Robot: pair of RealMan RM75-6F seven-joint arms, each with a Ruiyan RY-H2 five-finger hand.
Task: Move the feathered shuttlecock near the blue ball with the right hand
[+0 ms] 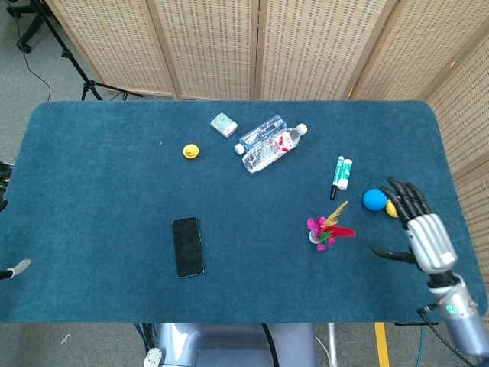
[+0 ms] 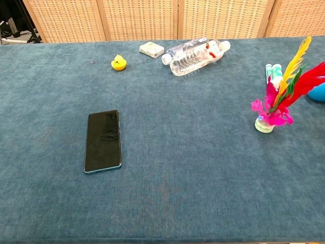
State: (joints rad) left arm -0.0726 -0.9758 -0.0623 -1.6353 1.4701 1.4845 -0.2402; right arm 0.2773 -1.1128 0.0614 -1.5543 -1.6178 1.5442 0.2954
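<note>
Feathered shuttlecock (image 1: 327, 232) stands on its base on the bench (image 1: 99, 199), toward the right edge, feathers tilted to the right. Nothing holds it. Blue ball (image 1: 374, 199) near, further right and a bit back; yellow ball (image 1: 392, 208) just beside it, partly hidden by fingers. Right hand (image 1: 422, 233) hovers by the bench's right edge, fingers spread apart, holding nothing, apart from shuttlecock. Only head view shows it. Left hand just seen at the left edge. Phone (image 1: 188, 246) lies well to the left. Two bottles (image 1: 267, 144) toward the back edge.
</note>
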